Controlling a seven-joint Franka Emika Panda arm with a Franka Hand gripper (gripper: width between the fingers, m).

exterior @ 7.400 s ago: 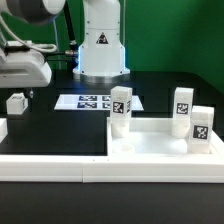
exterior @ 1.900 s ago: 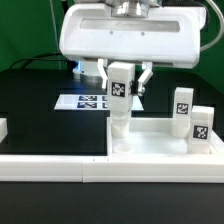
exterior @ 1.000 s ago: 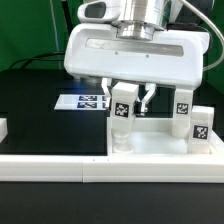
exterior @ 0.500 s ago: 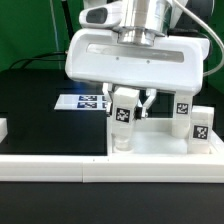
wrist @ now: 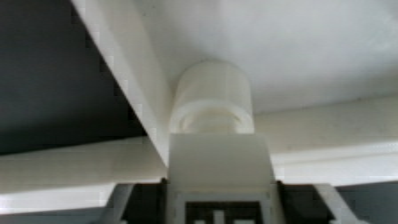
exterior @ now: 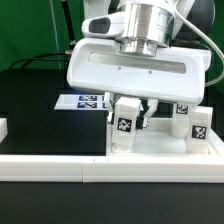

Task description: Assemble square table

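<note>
Black table [exterior: 40, 110] carrying white plastic square tray-like tabletop [exterior: 160, 150] | end effector [exterior: 128, 108] pinching white tagged block leg [exterior: 123, 125] | leg tilted, long axis near-vertical, directly below, foot at tabletop corner

No readable text; only black-and-white tag patterns on the legs [exterior: 124, 125].

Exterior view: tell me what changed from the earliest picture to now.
The gripper came in from the exterior view's left and closed on the leg standing at the tabletop corner, then kept lowering with it. The marker board and the two legs on the exterior view's right stayed put.
</note>
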